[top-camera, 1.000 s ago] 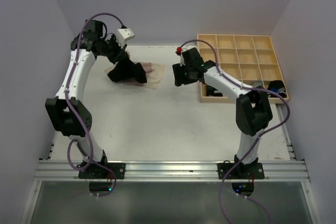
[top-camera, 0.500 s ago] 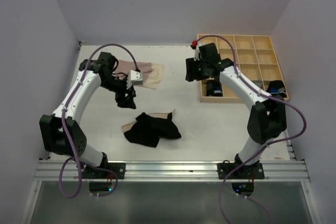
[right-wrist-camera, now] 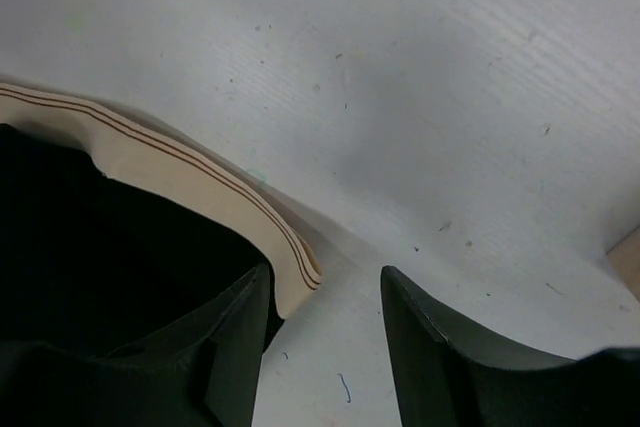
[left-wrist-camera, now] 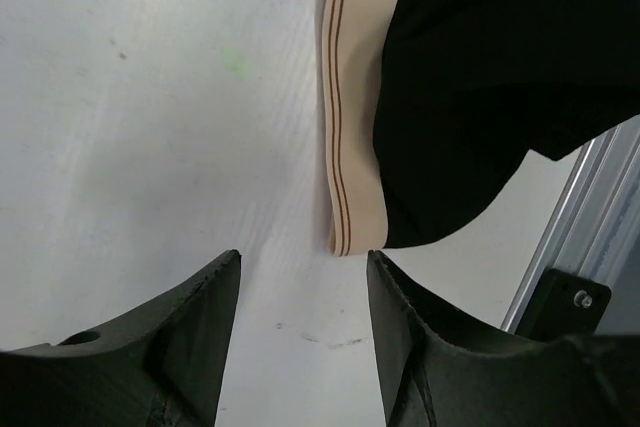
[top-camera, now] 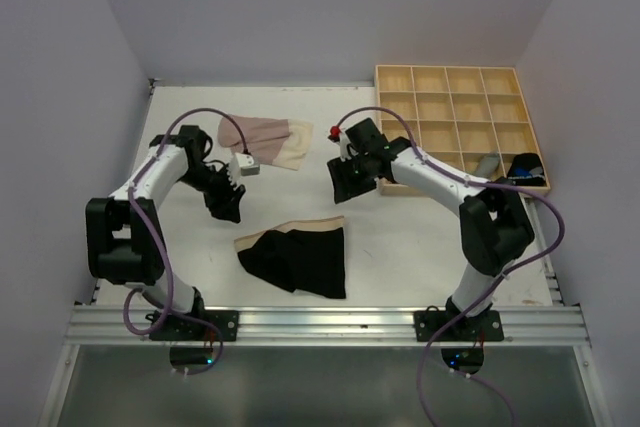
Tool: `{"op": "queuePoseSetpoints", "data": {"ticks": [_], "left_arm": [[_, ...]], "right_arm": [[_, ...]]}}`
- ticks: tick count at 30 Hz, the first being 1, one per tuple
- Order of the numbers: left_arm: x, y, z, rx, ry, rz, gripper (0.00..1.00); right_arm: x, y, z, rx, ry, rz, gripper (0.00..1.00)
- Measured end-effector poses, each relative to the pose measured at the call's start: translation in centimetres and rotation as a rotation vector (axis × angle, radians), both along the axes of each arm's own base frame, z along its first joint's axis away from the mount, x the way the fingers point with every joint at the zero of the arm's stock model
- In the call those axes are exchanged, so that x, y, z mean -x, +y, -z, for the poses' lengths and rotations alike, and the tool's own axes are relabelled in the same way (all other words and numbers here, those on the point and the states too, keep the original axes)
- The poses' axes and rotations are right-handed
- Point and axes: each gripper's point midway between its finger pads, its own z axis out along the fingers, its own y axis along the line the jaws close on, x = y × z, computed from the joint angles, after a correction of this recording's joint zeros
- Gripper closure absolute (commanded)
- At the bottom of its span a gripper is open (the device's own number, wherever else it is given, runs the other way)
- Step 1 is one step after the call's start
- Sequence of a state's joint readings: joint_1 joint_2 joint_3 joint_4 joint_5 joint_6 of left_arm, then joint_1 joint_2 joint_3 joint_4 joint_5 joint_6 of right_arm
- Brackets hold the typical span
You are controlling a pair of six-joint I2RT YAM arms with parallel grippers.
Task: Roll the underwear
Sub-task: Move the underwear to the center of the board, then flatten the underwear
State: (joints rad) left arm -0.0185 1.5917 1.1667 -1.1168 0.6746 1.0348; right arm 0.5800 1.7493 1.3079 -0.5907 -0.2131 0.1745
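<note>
Black underwear [top-camera: 297, 259] with a beige striped waistband [top-camera: 290, 231] lies spread near the table's front middle. My left gripper [top-camera: 226, 207] hovers open just left of its upper left corner. In the left wrist view the waistband end [left-wrist-camera: 352, 137] and black cloth [left-wrist-camera: 490, 77] lie ahead of the empty left gripper [left-wrist-camera: 303, 332]. My right gripper [top-camera: 341, 185] stands open above the upper right corner. In the right wrist view the waistband corner [right-wrist-camera: 290, 277] lies beside the left finger of the right gripper [right-wrist-camera: 322, 347], which grips nothing. Pale beige-pink underwear [top-camera: 266, 140] lies at the back.
A light wooden tray [top-camera: 447, 94] of square compartments sits at the back right. A grey roll [top-camera: 487, 163] and a black roll [top-camera: 526, 164] rest at its near right edge. A metal rail [top-camera: 330, 323] runs along the table's front, seen also as the rail [left-wrist-camera: 592, 209] close to the black cloth.
The left gripper carried the black underwear from the back pile to the front middle and let go; it now lies flatter. Both grippers have moved down to its upper corners.
</note>
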Motion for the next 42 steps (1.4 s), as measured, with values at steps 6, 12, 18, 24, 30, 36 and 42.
{"op": "queuePoseSetpoints", "data": {"ticks": [6, 12, 18, 24, 30, 36, 42], "left_arm": [[2.2, 0.9, 4.1, -0.072, 0.131, -0.041, 0.43], [2.6, 0.6, 6.2, -0.091, 0.202, -0.061, 0.46], [3.6, -0.1, 7.7, -0.098, 0.293, -0.052, 0.63], [4.4, -0.5, 8.2, -0.097, 0.356, -0.043, 1.0], [0.8, -0.7, 6.0, -0.056, 0.297, -0.065, 1.0], [-11.9, 1.4, -3.7, 0.023, -0.101, -0.182, 1.0], [-14.1, 2.3, -9.6, 0.033, -0.315, -0.186, 1.0]], "right_arm": [[2.6, -0.4, 3.2, 0.047, 0.089, -0.012, 0.47], [4.5, -0.4, 5.3, 0.065, 0.155, -0.019, 0.52], [5.2, 0.1, 6.8, 0.064, 0.199, -0.025, 0.69], [4.8, 0.3, 7.0, 0.058, 0.186, -0.024, 0.96], [3.5, 0.2, 5.7, 0.064, 0.121, -0.026, 1.0], [-3.2, 1.7, -2.1, -0.024, -0.114, -0.015, 1.0], [-8.3, 2.4, -11.5, -0.118, -0.382, -0.041, 1.0]]}}
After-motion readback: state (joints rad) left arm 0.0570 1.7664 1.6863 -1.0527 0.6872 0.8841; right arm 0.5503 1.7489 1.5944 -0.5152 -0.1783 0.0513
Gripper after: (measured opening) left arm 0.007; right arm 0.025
